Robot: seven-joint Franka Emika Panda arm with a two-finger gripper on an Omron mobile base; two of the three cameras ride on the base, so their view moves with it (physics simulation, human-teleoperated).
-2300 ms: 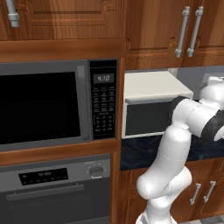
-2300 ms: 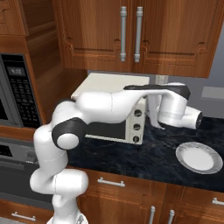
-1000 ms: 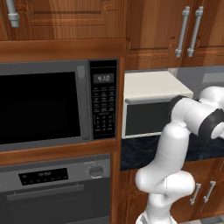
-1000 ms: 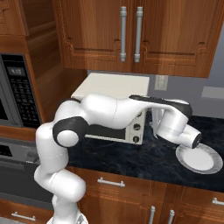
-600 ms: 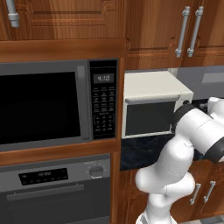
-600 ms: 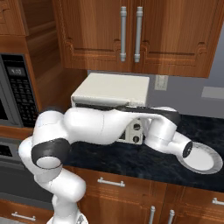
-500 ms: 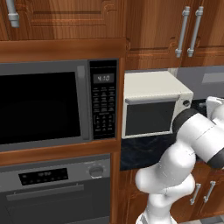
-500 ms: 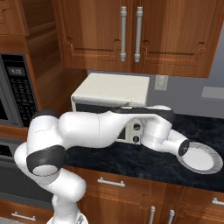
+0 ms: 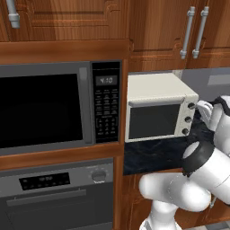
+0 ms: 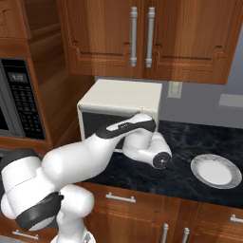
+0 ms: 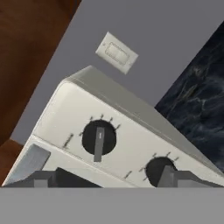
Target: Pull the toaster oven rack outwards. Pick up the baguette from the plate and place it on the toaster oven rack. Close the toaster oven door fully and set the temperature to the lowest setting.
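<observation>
In the left base view, a cream-white toaster oven (image 9: 159, 110) sits on a dark marbled counter (image 9: 148, 155), just right of a large dark microwave (image 9: 60, 108). The toaster oven door (image 9: 155, 120) is closed, its dark glass window facing forward, with three small dark knobs (image 9: 188, 119) stacked down the right front. The white robot arm rises at the lower right and reaches up beside the oven's right edge. In the right base view, the arm stretches from the lower left across the front of the toaster oven, hiding much of the door. A round white plate (image 10: 216, 171) lies on the counter, well to the right of the oven, with nothing visible on it. Wooden cabinets (image 10: 142, 38) hang above. In the hand view, the gripper (image 11: 107, 178) faces the oven's knob panel closely, its two dark fingertips (image 11: 173, 177) spread wide and holding nothing, one knob between them and another by the right tip. A wall outlet (image 11: 116, 52) shows on the grey wall beyond.
</observation>
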